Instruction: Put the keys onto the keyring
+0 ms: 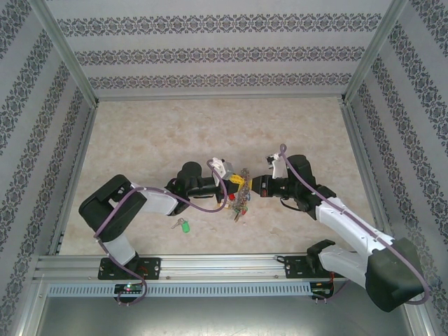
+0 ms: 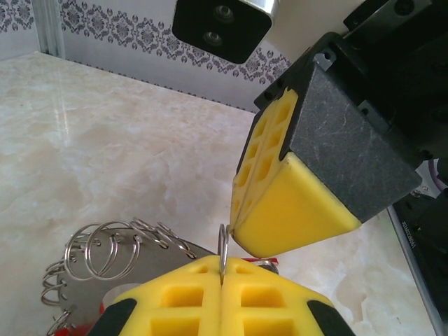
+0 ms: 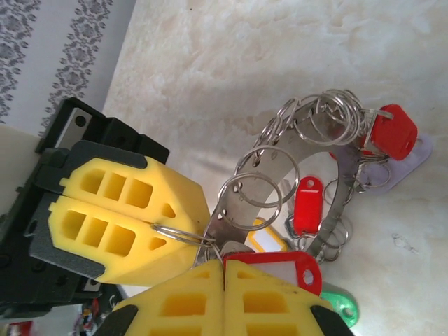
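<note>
With your left gripper (image 3: 164,218) clamped on a small ring (image 3: 192,239) at the keyring (image 3: 341,183) and the right gripper (image 3: 224,274) clamped on the red key (image 3: 274,269), a sideways pull could make either one slip out.

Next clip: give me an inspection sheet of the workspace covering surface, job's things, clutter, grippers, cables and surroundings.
Surface: marble-patterned table, no spills seen.
Job's things: keyring at mid-table between the arms; green-tagged key lying on the table; red-tagged key at the right fingertips.
Clutter: nothing seen.
Grippers: left gripper shut on a small split ring of the keyring; right gripper shut, its hold on the red-tagged key unclear.
Cables: purple cables run along both arms.
Surroundings: patterned walls, aluminium rail.
</note>
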Motion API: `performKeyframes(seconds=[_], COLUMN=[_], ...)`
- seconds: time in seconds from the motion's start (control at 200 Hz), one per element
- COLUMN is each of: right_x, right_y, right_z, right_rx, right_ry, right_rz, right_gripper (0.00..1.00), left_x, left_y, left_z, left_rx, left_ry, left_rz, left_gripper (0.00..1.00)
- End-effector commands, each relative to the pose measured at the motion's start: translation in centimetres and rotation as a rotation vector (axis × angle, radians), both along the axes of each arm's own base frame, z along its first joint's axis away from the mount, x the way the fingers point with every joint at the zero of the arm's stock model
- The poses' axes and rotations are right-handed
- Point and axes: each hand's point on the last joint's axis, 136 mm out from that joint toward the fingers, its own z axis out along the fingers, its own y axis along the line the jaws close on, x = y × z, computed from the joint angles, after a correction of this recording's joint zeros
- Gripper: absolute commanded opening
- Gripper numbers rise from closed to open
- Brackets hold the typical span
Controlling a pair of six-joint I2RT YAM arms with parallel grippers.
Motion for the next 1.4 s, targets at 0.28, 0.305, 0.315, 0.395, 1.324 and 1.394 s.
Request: performKeyframes(seconds=[0.28,0.305,0.315,0.395,1.324,1.394], right_x=[-1.4,-1.3,-1.3,-1.1,0.1,0.3], right_y=[0.4,0.4,0.5,0.8,-2.4,-2.6], right_z=[-1.4,-1.3,-1.3,-1.3,2.8,3.8], right_rx=[0.106,0.109,0.110,0.121,-0.104,-0.124], right_ry=[0.178,0.180,0.182,0.203,-0.156,-0.266], right_rz=[0.080,0.081,0.082,0.095,0.047,0.053], right_gripper=[0.00,0.00,0.00,0.00,0.22,0.22], left_x=[-0.2,-0.3,-0.3,-0.4,-0.3,-0.4], left_y=[-0.8,-0.9,-0.9,-1.0,-0.7,-0.7], left_z=[6.1,6.3,6.2,6.4,5.1,5.0], left_rx=[-0.269,-0.270,-0.270,-0.266,-0.109,-0.102], left_ry=[-0.103,-0.107,-0.108,-0.119,-0.133,-0.128], left_rz=[-0.046,-0.048,-0.048,-0.059,-0.032,-0.039], left_gripper=[0.00,0.00,0.00,0.00,0.00,0.00])
